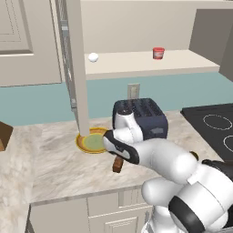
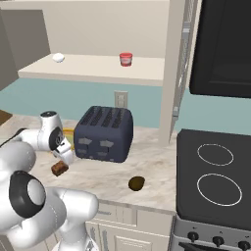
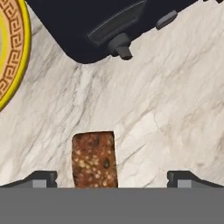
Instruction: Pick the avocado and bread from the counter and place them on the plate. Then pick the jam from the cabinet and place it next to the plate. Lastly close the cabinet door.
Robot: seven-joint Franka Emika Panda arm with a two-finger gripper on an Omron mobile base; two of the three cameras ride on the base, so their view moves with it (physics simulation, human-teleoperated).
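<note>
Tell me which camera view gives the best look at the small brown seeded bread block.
The hand view: the small brown seeded bread block lies close up on the marble counter, its seeds plain. The right base view shows it small beside the arm; the left base view shows part of it below the arm.

I work in a home kitchen: a marble-patterned counter (image 1: 54,159) carries a dark four-slot toaster (image 2: 104,133) beside a black stovetop (image 2: 215,179) with ring burners. Beige cabinet doors (image 1: 18,41), drawer fronts and a wall outlet (image 2: 120,99) line the teal backsplash.
</note>
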